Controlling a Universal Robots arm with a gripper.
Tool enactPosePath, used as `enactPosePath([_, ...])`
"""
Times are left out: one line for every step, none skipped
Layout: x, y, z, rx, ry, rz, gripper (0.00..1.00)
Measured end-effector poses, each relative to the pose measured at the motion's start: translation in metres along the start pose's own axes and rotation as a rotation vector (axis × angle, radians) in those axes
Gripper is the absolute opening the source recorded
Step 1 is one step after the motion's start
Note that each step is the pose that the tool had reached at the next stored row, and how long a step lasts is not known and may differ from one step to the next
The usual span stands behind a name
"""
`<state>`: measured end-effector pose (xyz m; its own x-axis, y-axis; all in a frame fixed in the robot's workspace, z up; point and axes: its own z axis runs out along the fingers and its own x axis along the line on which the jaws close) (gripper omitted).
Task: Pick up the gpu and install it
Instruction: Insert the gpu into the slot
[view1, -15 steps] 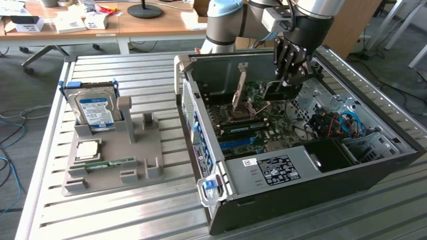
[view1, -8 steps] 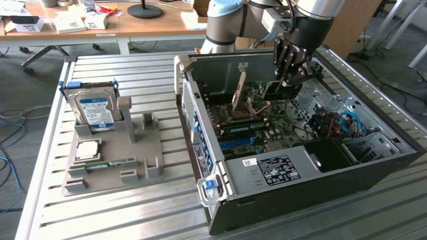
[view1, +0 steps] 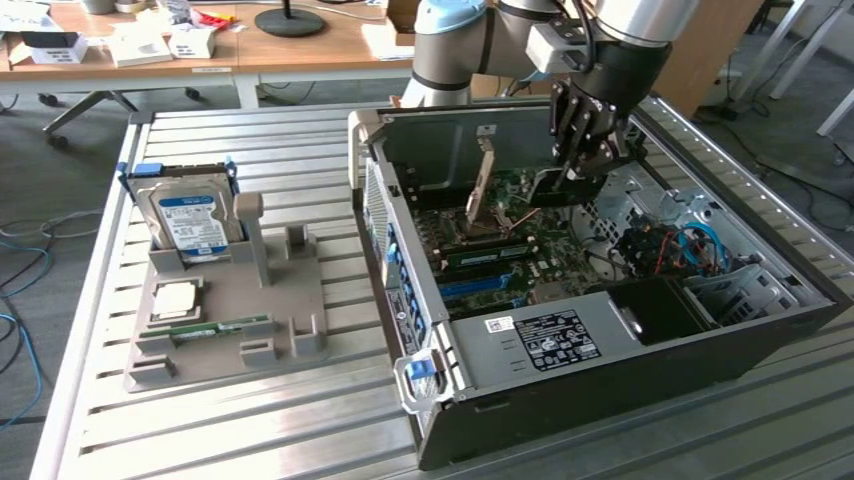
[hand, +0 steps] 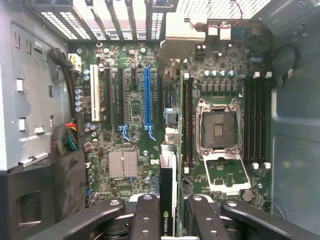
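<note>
My gripper (view1: 583, 150) reaches down into the open computer case (view1: 601, 400) and is shut on the gpu (view1: 551, 188), a thin black and green card that hangs above the motherboard (view1: 501, 265). In the wrist view the gpu (hand: 167, 190) runs edge-on between my two black fingers (hand: 145, 215), and its silvery bracket (hand: 181, 37) is at the far end by the case's rear slots. The card hovers beside the blue expansion slot (hand: 147, 97), between that slot and the black memory slots (hand: 186, 120). The CPU socket (hand: 218, 127) stands open.
A grey holder tray (view1: 274, 300) on the exterior view's left carries a blue-labelled hard drive (view1: 187, 222), a CPU chip (view1: 176, 298) and a memory stick (view1: 220, 327). Inside the case are a power supply (view1: 574, 335), coloured cables (view1: 674, 245) and a cable bundle (hand: 67, 140).
</note>
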<state>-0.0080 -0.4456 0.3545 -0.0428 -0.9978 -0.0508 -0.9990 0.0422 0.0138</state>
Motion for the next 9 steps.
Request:
enactPosePath([0.001,0.0000,0.0009,0.0001,-0.0001,0.000,0.26])
enactPosePath([0.001,0.0000,0.0019,0.0000,0.0000,0.000,0.26])
enactPosePath([0.001,-0.0001,0.0031,0.0000,0.0000,0.000,0.26])
enactPosePath([0.001,-0.0001,0.0044,0.0000,0.0001,0.000,0.26])
enactPosePath([0.001,-0.0002,0.0059,0.0000,0.0000,0.000,0.26])
enactPosePath([0.001,-0.0002,0.0073,0.0000,0.0002,0.000,0.26])
enactPosePath([0.001,-0.0002,0.0087,-0.0001,0.0001,0.000,0.26])
enactPosePath([0.001,-0.0002,0.0100,-0.0001,0.0001,0.000,0.26])
enactPosePath([0.002,-0.0002,0.0113,-0.0001,0.0001,0.000,0.26])
